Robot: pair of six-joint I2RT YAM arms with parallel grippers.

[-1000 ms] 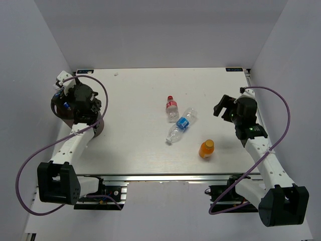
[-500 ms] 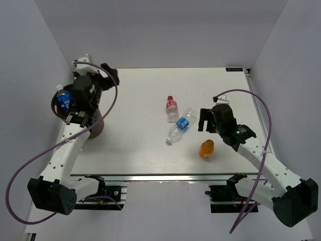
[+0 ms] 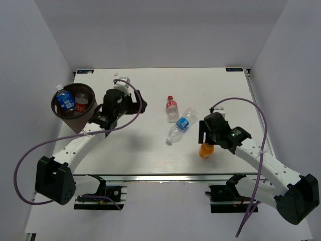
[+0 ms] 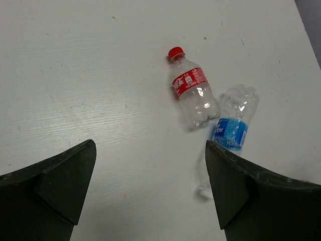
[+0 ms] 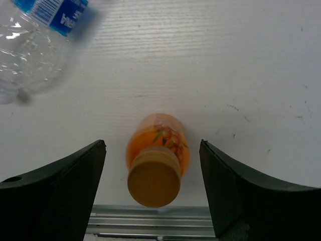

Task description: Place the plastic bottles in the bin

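The dark brown bin [image 3: 64,115] stands at the table's left and holds a blue-label bottle [image 3: 65,100] and a red-label bottle [image 3: 81,104]. On the table lie a red-label bottle [image 3: 172,109] [image 4: 193,90] and a clear blue-label bottle [image 3: 181,125] [image 4: 231,128] [image 5: 37,30]. The short orange bottle [image 3: 206,150] [image 5: 158,160] stands near the front edge. My left gripper [image 3: 137,102] [image 4: 150,186] is open and empty, right of the bin and left of the two lying bottles. My right gripper [image 3: 206,138] [image 5: 153,186] is open above the orange bottle, one finger on each side, not touching.
The metal rail of the table's front edge [image 5: 150,221] runs just in front of the orange bottle in the right wrist view. White walls close the table on three sides. Purple cables loop from both arms.
My left arm has swung from over the bin rightward toward the table's middle, uncovering the bottles inside. My right gripper has moved left and forward to over the orange bottle.
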